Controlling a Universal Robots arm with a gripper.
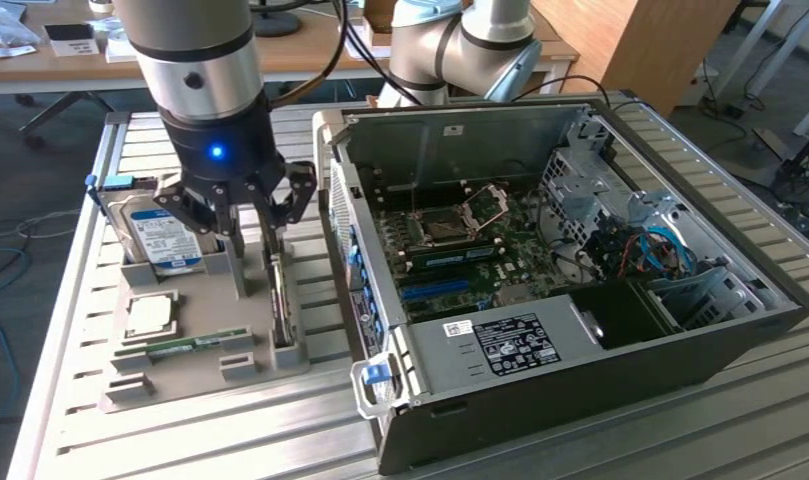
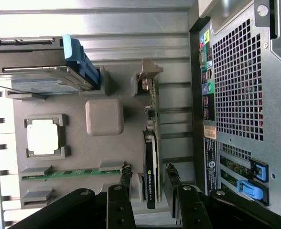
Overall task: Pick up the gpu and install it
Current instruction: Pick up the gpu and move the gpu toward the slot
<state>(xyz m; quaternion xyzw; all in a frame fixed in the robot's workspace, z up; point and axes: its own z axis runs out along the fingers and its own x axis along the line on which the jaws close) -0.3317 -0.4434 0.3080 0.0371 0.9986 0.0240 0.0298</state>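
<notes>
Over gray tray (image 2: 78, 152), tool (image 2: 148, 174) w/ fingers (image 2: 125, 179) apart straddles upright gpu (image 2: 150, 148).

Arm (image 1: 191, 60): big round silver tube w/ grey joints. Black cable (image 1: 335, 45) runs by it. Wrist part is black w/ a small blue light (image 1: 217, 152). Gripper (image 1: 260, 285): black, thin bar links, 2 long dark fingers (image 2: 172, 177). Round silver screws (image 2: 115, 188) on links.

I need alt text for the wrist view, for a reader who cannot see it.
The open gripper straddles the gpu, which stands on edge in a grey holder. A processor, a memory stick and a computer case are nearby.
</notes>
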